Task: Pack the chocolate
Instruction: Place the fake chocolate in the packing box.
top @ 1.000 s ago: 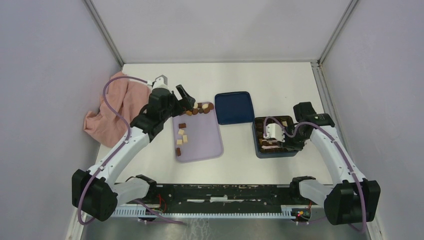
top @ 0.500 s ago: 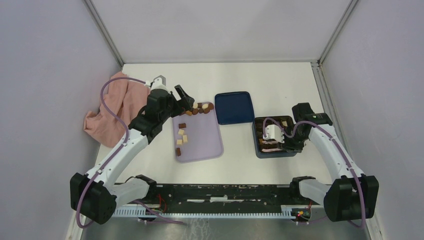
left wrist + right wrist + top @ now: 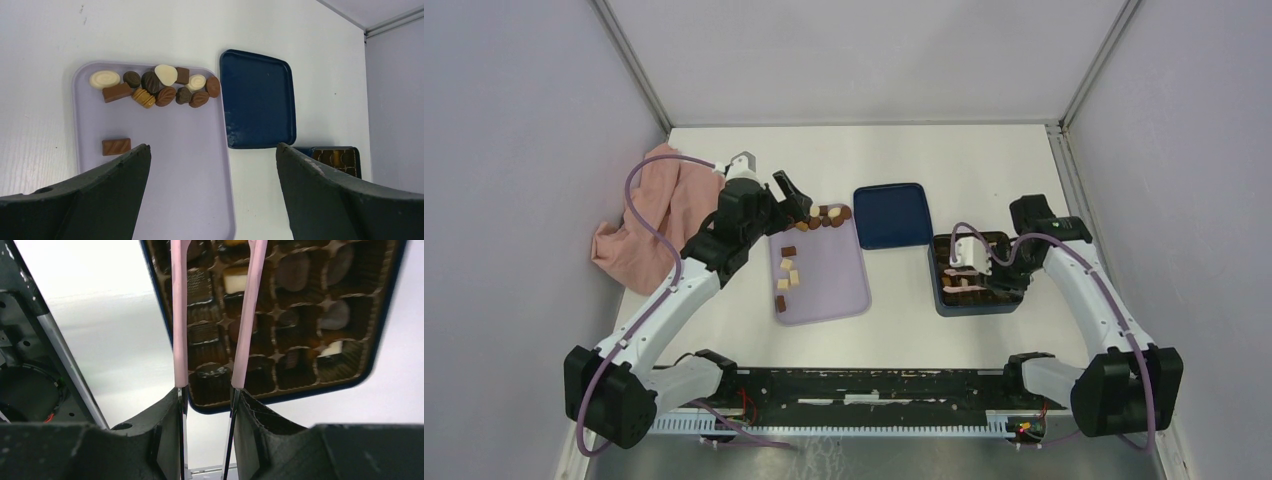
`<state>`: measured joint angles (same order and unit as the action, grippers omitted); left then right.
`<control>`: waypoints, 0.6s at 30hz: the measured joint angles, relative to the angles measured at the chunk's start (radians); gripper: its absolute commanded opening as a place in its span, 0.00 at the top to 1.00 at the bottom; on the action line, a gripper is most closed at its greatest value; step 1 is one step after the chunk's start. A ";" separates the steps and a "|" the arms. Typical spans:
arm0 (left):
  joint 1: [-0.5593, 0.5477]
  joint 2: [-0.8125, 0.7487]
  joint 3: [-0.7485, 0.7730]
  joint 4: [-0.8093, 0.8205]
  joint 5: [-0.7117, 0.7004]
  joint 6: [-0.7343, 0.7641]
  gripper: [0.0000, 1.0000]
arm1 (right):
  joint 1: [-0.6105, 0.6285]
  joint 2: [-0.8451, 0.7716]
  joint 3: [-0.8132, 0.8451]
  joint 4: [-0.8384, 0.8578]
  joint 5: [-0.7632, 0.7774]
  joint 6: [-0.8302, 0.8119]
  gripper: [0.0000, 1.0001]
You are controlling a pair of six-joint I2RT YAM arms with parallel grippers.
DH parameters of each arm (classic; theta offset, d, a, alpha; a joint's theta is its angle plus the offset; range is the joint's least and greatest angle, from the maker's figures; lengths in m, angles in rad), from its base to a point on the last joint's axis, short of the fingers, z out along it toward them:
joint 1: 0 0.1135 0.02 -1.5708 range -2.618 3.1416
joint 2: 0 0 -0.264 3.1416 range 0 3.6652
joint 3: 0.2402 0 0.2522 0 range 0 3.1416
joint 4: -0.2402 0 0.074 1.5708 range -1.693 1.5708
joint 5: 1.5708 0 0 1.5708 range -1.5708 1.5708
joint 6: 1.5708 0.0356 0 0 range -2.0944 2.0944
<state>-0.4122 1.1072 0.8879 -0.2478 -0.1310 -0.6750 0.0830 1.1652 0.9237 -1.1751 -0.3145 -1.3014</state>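
**Item: the chocolate**. A cluster of loose pieces, dark brown, mid brown and cream-white, is laid along the far edge of the lilac tray. A single mid-brown bar is set apart nearer the tray's left side. In the top view a few more pieces are seen further down that side. Further pieces are lodged in the brown grid compartments of the dark blue box, among them a cream-topped piece.

**Right gripper**. It is held over the box. Its jaws are fitted with long pink fingers, which are parted by a moderate gap and run across the compartments. Their tips are cut off by the top edge of the wrist view. Whether anything is pinched there cannot be told, and no piece is seen between the visible lengths.

**Left gripper**. It is spread wide, with nothing between the jaws and nothing touched. It is poised above the tray's far left corner, near the cluster.

**Surroundings.** The dark blue lid is laid flat on the white table, just beside the tray's far right corner, between tray and box. A pink cloth is bunched at the table's left edge.
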 measured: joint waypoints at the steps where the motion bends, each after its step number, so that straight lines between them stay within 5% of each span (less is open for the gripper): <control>1: 0.000 0.000 0.000 -0.001 -0.002 0.000 0.00 | 0.000 0.004 0.016 -0.001 -0.006 0.005 0.60; 10: 0.000 -0.014 0.000 -0.016 -0.039 0.000 0.00 | 0.020 0.076 0.194 -0.011 -0.126 0.071 0.60; 18: 0.000 -0.021 0.029 -0.067 -0.070 0.003 0.00 | 0.299 0.148 0.210 0.132 -0.167 0.244 0.60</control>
<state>-0.4122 1.0866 0.9169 -0.3149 -0.2008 -0.6724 0.3824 1.3128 1.1336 -1.0435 -0.4816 -1.0576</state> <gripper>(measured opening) 0.995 0.405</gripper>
